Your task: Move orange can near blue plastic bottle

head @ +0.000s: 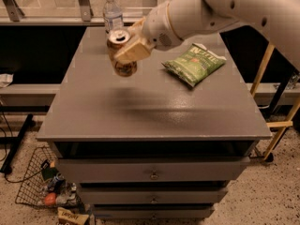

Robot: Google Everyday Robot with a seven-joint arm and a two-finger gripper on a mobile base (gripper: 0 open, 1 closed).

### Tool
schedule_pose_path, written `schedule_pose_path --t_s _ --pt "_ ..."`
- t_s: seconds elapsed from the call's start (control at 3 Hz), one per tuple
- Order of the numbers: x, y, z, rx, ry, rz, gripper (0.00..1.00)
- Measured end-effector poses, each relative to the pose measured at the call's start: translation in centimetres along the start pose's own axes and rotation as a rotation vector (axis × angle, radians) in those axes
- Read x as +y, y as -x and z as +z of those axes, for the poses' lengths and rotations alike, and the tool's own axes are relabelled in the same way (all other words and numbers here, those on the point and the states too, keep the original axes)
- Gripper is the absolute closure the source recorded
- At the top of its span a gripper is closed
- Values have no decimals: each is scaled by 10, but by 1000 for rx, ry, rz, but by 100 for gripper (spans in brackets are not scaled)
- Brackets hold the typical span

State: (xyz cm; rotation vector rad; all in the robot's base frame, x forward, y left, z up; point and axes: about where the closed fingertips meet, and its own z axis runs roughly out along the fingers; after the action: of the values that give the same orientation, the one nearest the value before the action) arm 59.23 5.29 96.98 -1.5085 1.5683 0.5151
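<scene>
The orange can [120, 55] is held in the air above the left middle of the grey cabinet top [154, 107], silver top up and slightly tilted. My gripper [129, 48] is shut on the can, with one tan finger [132, 50] across its side. The white arm comes in from the upper right. The blue plastic bottle [112, 13], clear with a white cap, stands upright at the far left edge of the top, just behind the can and apart from it.
A green chip bag [194, 62] lies on the right part of the cabinet top. Drawers [152, 175] front the cabinet. A wire basket [40, 184] with clutter sits on the floor at the left. A wooden frame [276, 102] stands at the right.
</scene>
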Motion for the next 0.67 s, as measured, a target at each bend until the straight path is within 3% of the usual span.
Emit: schedule_pose_path --t_s 0.33,0.67 --pt "-37 17 -28 60 -227 8 100" --pt "-54 23 -35 47 -303 30 100"
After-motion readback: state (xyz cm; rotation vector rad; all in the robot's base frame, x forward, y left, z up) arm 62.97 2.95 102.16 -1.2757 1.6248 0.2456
